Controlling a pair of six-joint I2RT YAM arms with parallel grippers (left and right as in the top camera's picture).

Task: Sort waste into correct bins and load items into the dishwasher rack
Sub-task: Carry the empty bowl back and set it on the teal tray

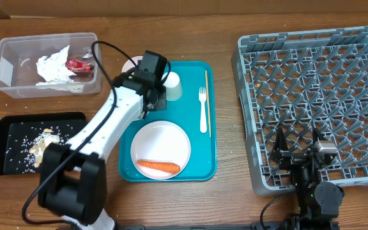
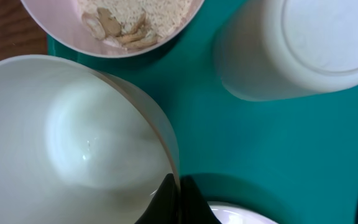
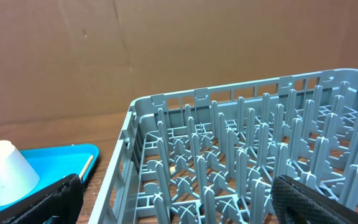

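Observation:
My left gripper (image 2: 179,194) is shut on the rim of an empty white bowl (image 2: 73,143) above the teal tray (image 2: 229,137); overhead it is at the tray's back left (image 1: 153,96). A second bowl (image 2: 123,25) holds rice-like grains and nut bits; overhead (image 1: 131,64) it shows only partly. The pale cup (image 1: 172,86) stands upside down beside it. The white plate (image 1: 160,148) holds the orange carrot (image 1: 158,167). The fork (image 1: 202,110) and wooden stick (image 1: 206,92) lie on the tray's right. My right gripper (image 1: 297,153) is open and empty over the front of the grey rack (image 1: 318,96).
The black tray (image 1: 11,137) at the front left holds rice grains and nut bits (image 1: 40,145). The clear tub (image 1: 8,70) at the back left holds crumpled white paper (image 1: 53,67) and a red wrapper (image 1: 78,64). The right wrist view shows rack pegs (image 3: 247,155).

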